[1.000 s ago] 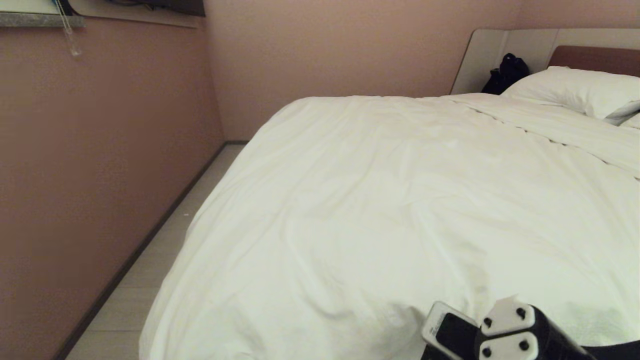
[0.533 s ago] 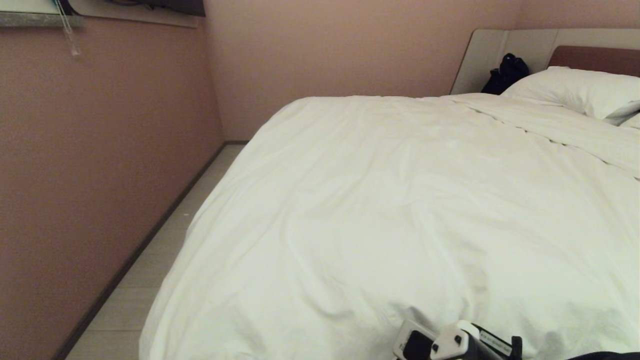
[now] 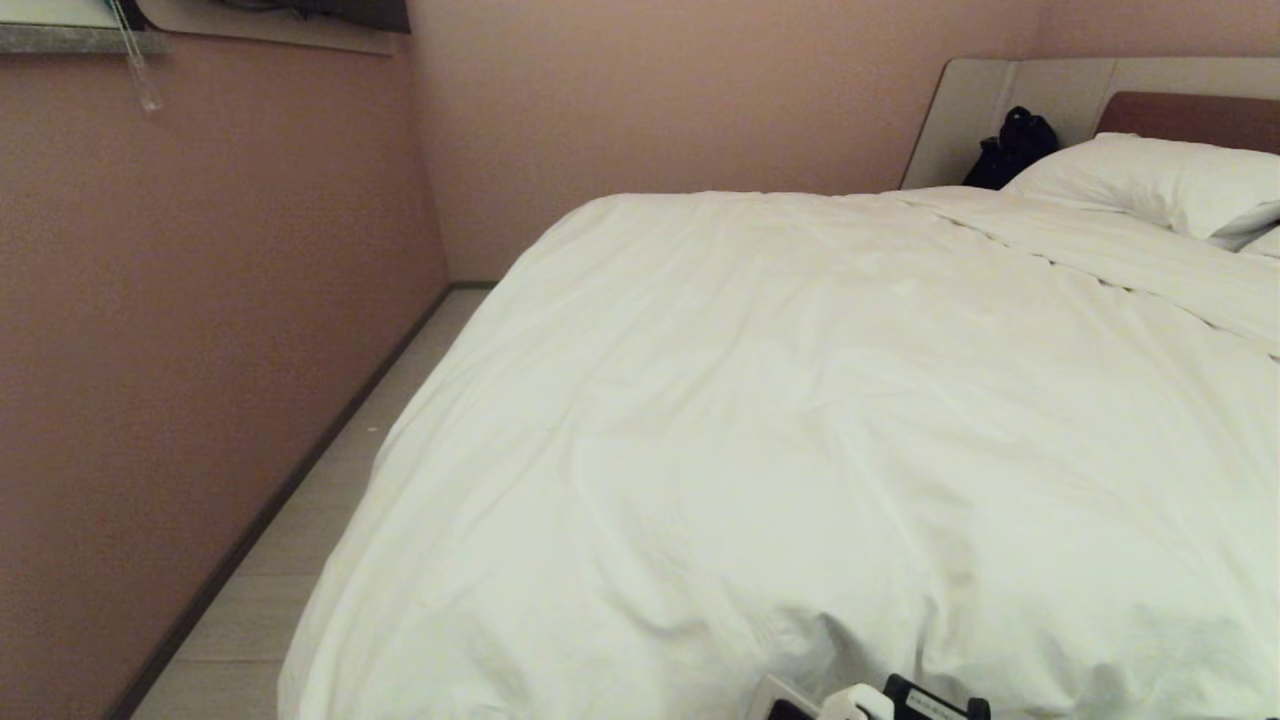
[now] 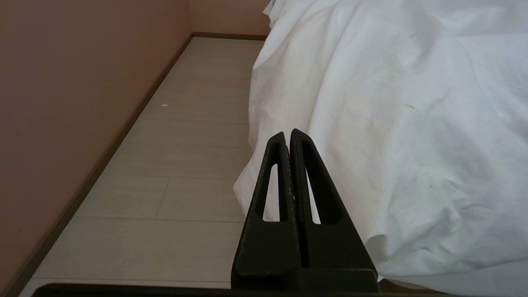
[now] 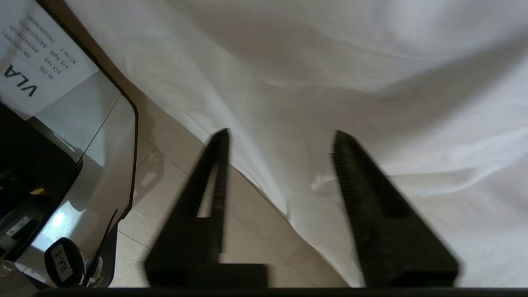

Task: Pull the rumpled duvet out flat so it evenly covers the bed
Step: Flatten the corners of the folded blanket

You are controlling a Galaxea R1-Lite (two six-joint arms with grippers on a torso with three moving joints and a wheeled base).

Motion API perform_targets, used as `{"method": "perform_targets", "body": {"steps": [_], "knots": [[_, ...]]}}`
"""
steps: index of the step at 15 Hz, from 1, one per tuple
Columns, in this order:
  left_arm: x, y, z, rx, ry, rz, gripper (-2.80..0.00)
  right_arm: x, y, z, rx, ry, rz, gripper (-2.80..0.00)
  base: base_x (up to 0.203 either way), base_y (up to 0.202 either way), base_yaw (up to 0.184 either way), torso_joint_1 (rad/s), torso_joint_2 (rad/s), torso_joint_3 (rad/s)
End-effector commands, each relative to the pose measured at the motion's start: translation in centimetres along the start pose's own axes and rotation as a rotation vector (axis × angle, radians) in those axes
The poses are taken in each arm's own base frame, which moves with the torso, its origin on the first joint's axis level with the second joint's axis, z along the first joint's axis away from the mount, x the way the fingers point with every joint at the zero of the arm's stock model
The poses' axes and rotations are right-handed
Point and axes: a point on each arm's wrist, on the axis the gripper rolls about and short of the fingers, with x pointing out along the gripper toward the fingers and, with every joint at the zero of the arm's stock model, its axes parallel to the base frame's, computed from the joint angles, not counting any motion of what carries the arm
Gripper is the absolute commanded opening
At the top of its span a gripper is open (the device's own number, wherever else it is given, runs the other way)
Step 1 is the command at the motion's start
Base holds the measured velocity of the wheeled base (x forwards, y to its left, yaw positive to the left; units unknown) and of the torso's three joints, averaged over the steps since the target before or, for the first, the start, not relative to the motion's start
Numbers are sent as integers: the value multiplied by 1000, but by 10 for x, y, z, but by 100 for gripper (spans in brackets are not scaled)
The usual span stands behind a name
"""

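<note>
The white duvet (image 3: pixel 800 400) lies spread over the bed (image 3: pixel 975 110), with soft creases, and drapes over the near and left sides. Only my right arm's wrist (image 3: pixel 870 703) shows at the bottom edge of the head view. In the right wrist view my right gripper (image 5: pixel 280 133) is open. The duvet's hanging edge (image 5: pixel 330 62) runs between its fingers, which are not closed on it, with floor beneath. My left gripper (image 4: pixel 288 134) is shut on nothing, parked low beside the duvet's draped side (image 4: pixel 392 103).
Pillows (image 3: pixel 1150 180) and a black bag (image 3: pixel 1015 145) lie by the headboard. A pink wall (image 3: pixel 200 300) leaves a narrow strip of pale floor (image 3: pixel 330 500) along the bed's left side. My own base (image 5: pixel 62 123) stands close to the duvet's hanging edge.
My right arm has sunk toward the bottom edge of the head view, so less of it shows. The duvet has barely shifted. The left arm has not moved.
</note>
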Motion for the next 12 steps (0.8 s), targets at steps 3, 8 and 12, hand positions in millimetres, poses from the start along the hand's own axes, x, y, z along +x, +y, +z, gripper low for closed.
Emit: {"method": "perform_targets", "body": {"steps": [3, 8, 12], "knots": [[0, 0, 0, -1, -1, 1, -280, 6, 10, -1, -39, 22, 2, 0, 0, 0, 0, 0, 0, 0], [0, 0, 0, -1, -1, 1, -280, 27, 32, 9, -91, 57, -51, 0, 0, 0, 0, 0, 0, 0], [0, 0, 0, -1, -1, 1, -280, 45, 43, 19, -107, 67, -101, 0, 0, 0, 0, 0, 0, 0]]}}
